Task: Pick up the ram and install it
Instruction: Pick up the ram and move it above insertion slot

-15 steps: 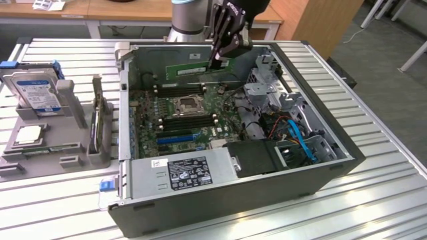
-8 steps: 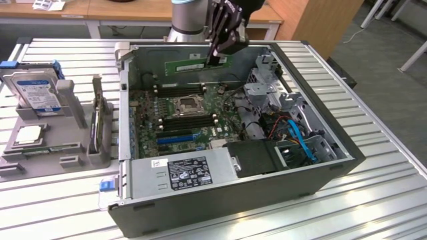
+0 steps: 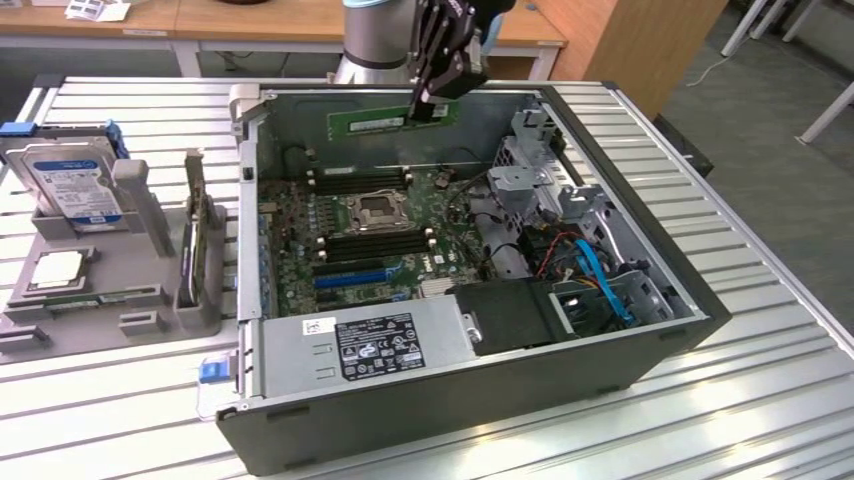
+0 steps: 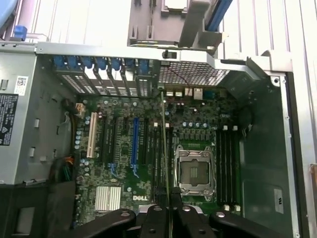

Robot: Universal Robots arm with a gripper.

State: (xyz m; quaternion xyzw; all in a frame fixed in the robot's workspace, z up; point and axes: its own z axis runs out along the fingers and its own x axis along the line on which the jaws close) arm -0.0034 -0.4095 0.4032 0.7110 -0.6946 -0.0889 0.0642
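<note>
The ram (image 3: 363, 122), a long green stick with a white label, hangs level over the far end of the open computer case (image 3: 441, 410). My gripper (image 3: 430, 108) is shut on its end toward the exterior view's right. In the wrist view the ram (image 4: 163, 139) appears edge-on as a thin line running out from my gripper (image 4: 168, 206). It lies over the motherboard beside the CPU socket (image 4: 194, 171), in line with the black memory slots (image 4: 154, 148). A second bank of black slots (image 4: 228, 163) lies on the socket's other side. The stick is well above the board.
A power supply (image 3: 367, 345) fills the case's near end, and a drive cage (image 3: 534, 160) with a blue cable (image 3: 607, 285) is on the exterior view's right. A grey holder (image 3: 147, 300) with a hard drive (image 3: 67, 185) stands on the slatted table at the left.
</note>
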